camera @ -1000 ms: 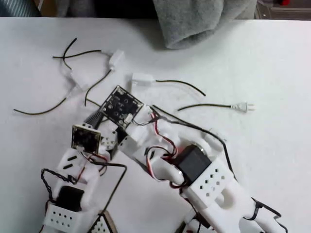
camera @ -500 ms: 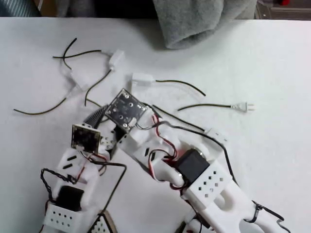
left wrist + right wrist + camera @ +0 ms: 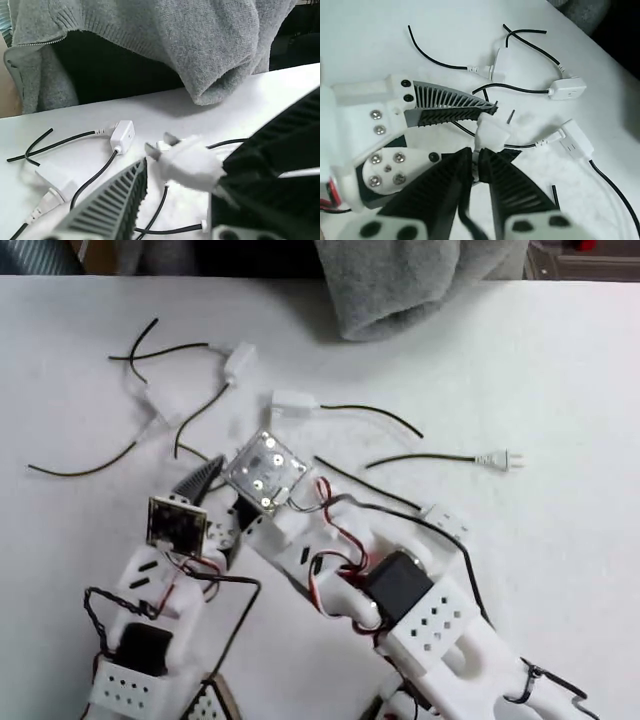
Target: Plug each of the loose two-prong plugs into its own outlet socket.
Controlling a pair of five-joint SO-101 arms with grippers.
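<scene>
— Where is the plug (image 3: pixel 492 131)?
— Well above the worktop (image 3: pixel 560 360), pinched at its cord end by the right jaws, which are closed on it. Its long axis carries straight on from those jaws, with the prongs (image 3: pixel 510 116) leading, away from the arm.
— And the left jaws?
— Spread apart and gripping nothing. They straddle the same plug, and the grey ribbed one lies along its side, touching or nearly so.
— Which socket is it lined up for?
— The prongs aim roughly at the far socket (image 3: pixel 567 90). The near socket (image 3: pixel 575 144) sits off to one side of that line, so I'd judge that one needs a turn of the wrist first.
— Which arm pushes?
— The right, I'd say, since it has the plug. The left is near enough to steady a socket. A second plug (image 3: pixel 500 458) lies well apart, unplugged.
</scene>
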